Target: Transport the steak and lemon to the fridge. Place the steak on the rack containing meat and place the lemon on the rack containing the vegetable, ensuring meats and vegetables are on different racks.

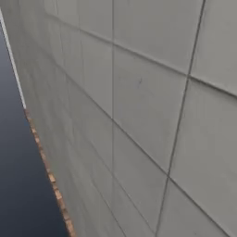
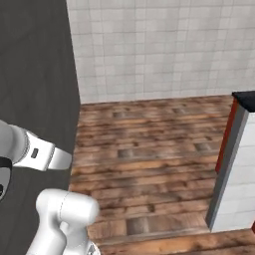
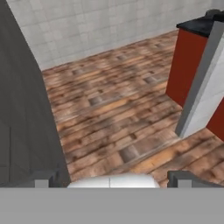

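A dark grey panel is being kept close on one side of the robot; it is judged to be the fridge's outer side or its door, though that cannot be settled from these frames. The same dark surface is being seen in the hand view, rising beside the wooden floor. In the left base view a tiled wall is being faced at very close range, which suggests that the base is being turned or driven rather than parked for a placement.

The arm is being held folded low and close to the base, beside the dark grey panel, with the hand pointed out over the floor toward a red-sided cabinet with a dark worktop.

Of the pincer the two dark tips are being shown set well apart, so it is being judged wide; nothing is being seen between them. Where the steak and the lemon are cannot be told, and the racks are hidden.
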